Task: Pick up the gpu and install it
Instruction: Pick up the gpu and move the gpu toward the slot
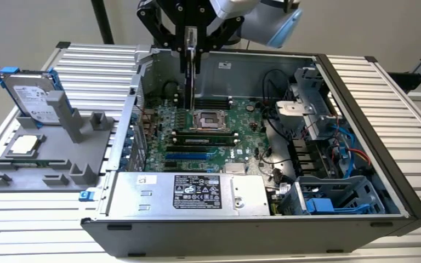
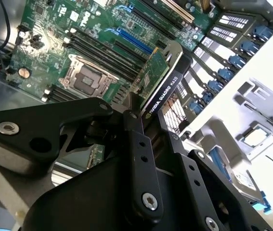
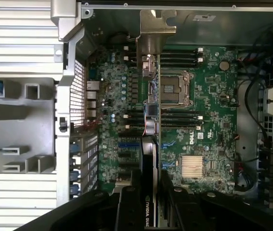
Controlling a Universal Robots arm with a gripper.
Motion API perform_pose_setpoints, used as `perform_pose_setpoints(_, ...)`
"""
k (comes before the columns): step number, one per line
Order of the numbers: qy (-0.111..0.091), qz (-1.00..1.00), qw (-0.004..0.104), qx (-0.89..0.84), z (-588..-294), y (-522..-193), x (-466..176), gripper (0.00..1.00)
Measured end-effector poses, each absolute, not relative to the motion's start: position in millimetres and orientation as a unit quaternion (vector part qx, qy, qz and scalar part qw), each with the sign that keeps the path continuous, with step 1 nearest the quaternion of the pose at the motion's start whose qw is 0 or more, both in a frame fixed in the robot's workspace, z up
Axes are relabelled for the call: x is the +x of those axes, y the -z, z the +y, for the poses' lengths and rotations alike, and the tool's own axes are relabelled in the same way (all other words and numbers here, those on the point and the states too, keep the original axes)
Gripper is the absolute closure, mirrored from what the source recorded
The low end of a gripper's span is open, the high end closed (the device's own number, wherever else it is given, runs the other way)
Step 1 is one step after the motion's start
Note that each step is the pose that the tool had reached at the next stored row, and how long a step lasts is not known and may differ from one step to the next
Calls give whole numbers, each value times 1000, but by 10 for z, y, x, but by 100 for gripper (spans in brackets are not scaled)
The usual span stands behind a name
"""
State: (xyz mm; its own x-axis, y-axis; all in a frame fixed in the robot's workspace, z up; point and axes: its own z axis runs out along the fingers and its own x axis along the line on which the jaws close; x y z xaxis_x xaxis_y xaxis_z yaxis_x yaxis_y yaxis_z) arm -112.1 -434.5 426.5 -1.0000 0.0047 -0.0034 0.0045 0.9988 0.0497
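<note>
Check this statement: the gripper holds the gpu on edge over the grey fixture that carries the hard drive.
Wrong in one respect. The gripper holds the gpu on edge over the motherboard of the open computer case, not over the grey fixture that carries the hard drive; the exterior view shows it.

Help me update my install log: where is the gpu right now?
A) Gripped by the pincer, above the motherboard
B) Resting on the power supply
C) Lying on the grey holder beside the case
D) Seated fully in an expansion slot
A: the pincer is shut on the gpu, which hangs edge-down inside the open case, above the motherboard and not in any slot.
</note>
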Motion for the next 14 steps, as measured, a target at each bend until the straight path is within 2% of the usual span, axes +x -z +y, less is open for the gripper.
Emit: perform_pose_setpoints(14,-25,1000,2,1,-4345,-4265,-1030,100)
